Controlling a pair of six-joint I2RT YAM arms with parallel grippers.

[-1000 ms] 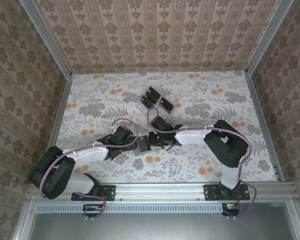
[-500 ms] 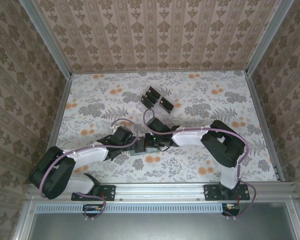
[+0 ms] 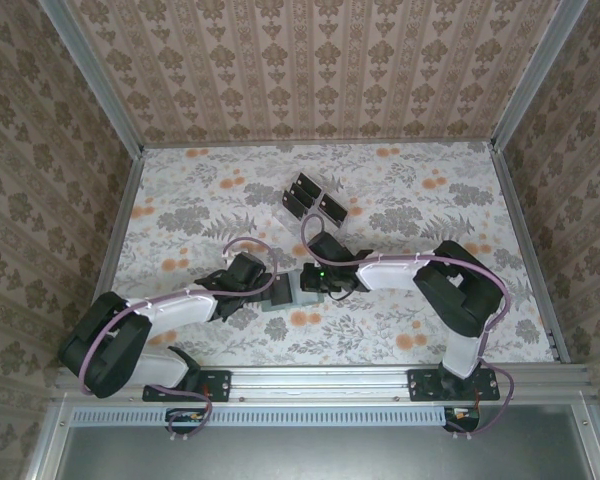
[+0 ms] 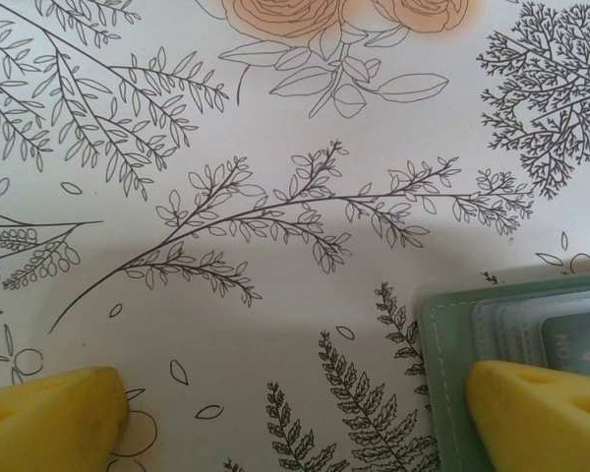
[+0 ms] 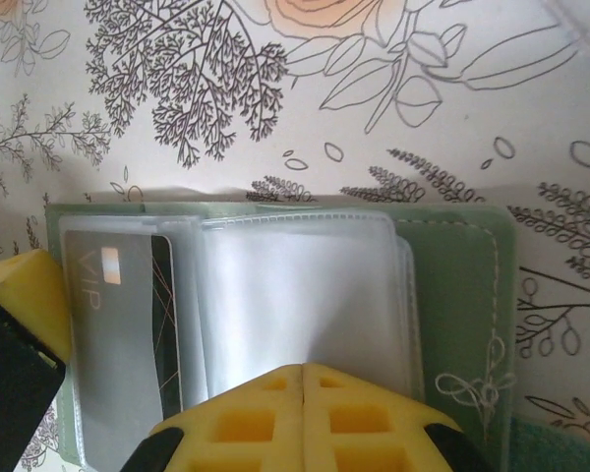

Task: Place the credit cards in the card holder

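- My right tool [image 5: 305, 383] has its fingers pressed together, empty, over the clear sleeves of the open holder [image 5: 452, 285].
- My left tool [image 4: 295, 418] stands wide apart, with one finger on the holder's edge.
- One card [image 5: 118, 315] sits in a sleeve. The other cards [image 3: 306, 187] stand in the rack [image 3: 320, 198], well behind, so I judge most of the job is left.
- Both arms reach low to the middle of the tabletop [image 3: 180, 200].

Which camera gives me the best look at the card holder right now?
Right wrist: the card holder lies open beneath it, clear sleeves showing, a VIP card in the left sleeve. Left wrist catches one corner; top external shows a small, partly covered patch.
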